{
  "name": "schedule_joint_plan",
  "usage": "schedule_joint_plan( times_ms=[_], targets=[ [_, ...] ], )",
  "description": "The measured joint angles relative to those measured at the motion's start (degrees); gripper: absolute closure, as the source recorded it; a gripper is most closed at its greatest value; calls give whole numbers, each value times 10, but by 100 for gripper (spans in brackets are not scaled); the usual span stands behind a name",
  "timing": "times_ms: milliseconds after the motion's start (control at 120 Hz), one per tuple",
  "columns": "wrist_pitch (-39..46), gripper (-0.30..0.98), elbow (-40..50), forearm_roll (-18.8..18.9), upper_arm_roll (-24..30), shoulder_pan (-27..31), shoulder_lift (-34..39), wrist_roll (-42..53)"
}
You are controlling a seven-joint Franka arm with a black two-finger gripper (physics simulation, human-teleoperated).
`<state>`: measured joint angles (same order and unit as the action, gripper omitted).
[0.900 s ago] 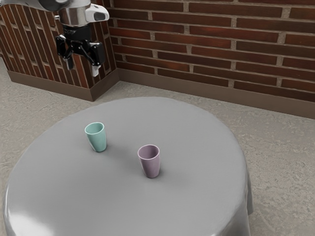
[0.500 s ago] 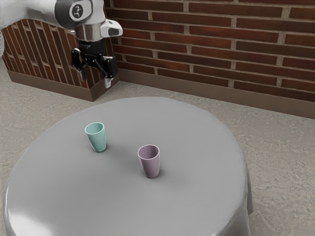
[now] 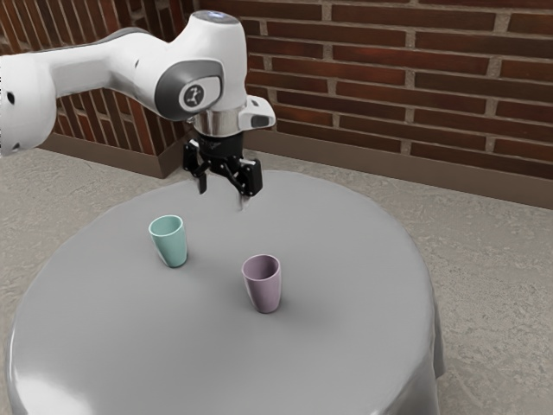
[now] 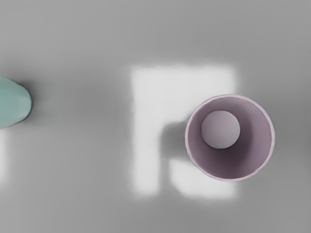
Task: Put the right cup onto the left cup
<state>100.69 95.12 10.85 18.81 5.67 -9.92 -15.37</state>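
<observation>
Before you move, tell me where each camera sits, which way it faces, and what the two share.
Exterior view: off to my arm's side, looking down at a slant over the round table toward the brick wall; my arm comes in from the exterior view's left, jaws apart.
Wrist view: on my hand, looking down at the tabletop and into the purple cup.
Shared: the purple cup, the table and the teal cup, which is cut off at the wrist view's edge.

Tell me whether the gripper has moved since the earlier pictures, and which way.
Yes. The gripper has moved toward the exterior view's right and lower, its fingertips passing from against the brick wall to against the table.
</observation>
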Motion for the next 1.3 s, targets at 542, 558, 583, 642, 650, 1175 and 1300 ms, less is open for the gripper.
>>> schedule_joint_plan(
  times_ms=[542, 558, 583, 642, 650, 1175, 1300],
  targets=[
    [105, 0, 62, 19, 50, 1, -40, -116],
    [107, 0, 62, 21, 52, 0, -42, -120],
    [109, 0, 62, 26, 55, 1, -44, -126],
    [116, 0, 62, 36, 62, 0, -49, -140],
    [117, 0, 62, 37, 62, 0, -50, -142],
    [207, 0, 84, 62, 65, 1, -115, -228],
    [220, 0, 84, 67, 65, 1, -128, -240]
  ],
)
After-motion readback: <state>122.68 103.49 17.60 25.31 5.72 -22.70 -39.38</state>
